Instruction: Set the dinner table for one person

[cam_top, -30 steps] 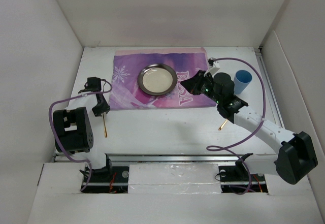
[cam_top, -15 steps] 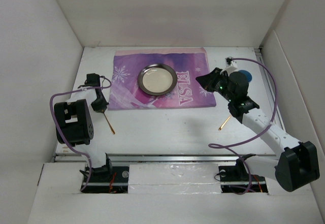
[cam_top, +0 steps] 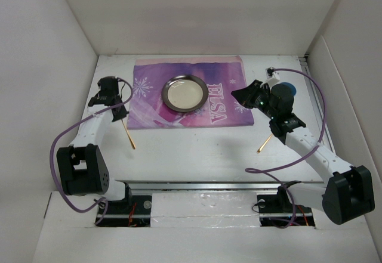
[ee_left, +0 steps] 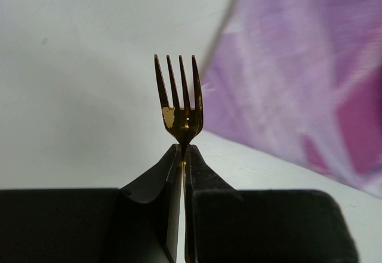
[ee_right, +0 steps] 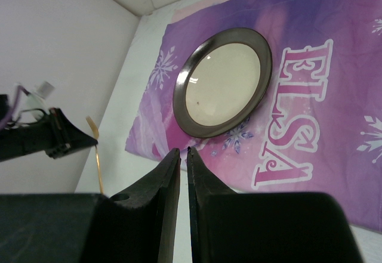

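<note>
The white dinner table (cam_top: pixel 191 149) carries a purple ELSA mat (cam_top: pixel 222 79) with a round metal plate (cam_top: pixel 185 93) on it. My left gripper (cam_top: pixel 119 113) is shut on a gold fork (cam_top: pixel 129 137), held just off the mat's left edge. In the left wrist view the fork's tines (ee_left: pixel 179 93) stick out past the shut gripper (ee_left: pixel 182 151). My right gripper (cam_top: pixel 237 94) is shut and empty over the mat's right end. In its wrist view the gripper (ee_right: pixel 184 151) points at the plate (ee_right: pixel 224 87) and mat (ee_right: pixel 334 155).
A blue cup (cam_top: pixel 290 87) stands right of the mat, mostly hidden behind my right wrist. A second gold utensil (cam_top: pixel 263 144) lies on the table under the right arm. White walls close in both sides and the back.
My left gripper has carried the fork toward the far side, up to the mat's left edge. My right gripper has moved right off the ELSA lettering and now hides most of the cup.
</note>
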Robot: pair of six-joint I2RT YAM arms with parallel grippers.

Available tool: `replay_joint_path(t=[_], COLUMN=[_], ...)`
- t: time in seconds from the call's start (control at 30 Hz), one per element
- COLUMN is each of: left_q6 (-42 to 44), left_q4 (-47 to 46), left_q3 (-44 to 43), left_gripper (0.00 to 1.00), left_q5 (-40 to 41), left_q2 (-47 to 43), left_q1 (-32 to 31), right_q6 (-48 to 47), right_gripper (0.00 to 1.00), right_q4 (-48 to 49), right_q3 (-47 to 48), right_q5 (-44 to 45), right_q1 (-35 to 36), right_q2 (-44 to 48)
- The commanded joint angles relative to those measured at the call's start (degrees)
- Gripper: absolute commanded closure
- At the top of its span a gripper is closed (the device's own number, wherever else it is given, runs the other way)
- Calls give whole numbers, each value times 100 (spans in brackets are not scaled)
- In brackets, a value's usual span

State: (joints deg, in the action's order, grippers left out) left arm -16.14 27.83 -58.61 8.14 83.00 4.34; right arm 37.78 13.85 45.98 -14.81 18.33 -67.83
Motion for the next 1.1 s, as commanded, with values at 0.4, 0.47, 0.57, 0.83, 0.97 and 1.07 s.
replay_joint_path(t=[0.4, 0.47, 0.57, 0.83, 0.97, 1.07], left_q6=[637, 752, 937, 1069, 1157, 1201], left_q4=[-33, -163, -147, -209, -121, -68], left_q3=[-3358, -3603, -3893, -4280, -4589, -4826], left_gripper=[100, 100, 100, 100, 100, 100], left_q5=[276, 214, 171, 302, 293, 276], left_q2=[2138, 2377, 2982, 3556, 3872, 4118], left_q1=[-1532, -1532, -1532, -1532, -1532, -1532], right_q6=[-78, -113, -157, -218, -236, -262], right_gripper=[84, 84, 84, 83, 83, 83], right_q4=[391, 391, 373, 382, 382, 364], right_q3=[-89, -71, -36, 52, 113, 140], right_q5=[144, 206, 250, 382, 365, 444], right_q1=[65, 127, 179, 303, 356, 409], right_q2=[-133, -151, -292, -599, -783, -872])
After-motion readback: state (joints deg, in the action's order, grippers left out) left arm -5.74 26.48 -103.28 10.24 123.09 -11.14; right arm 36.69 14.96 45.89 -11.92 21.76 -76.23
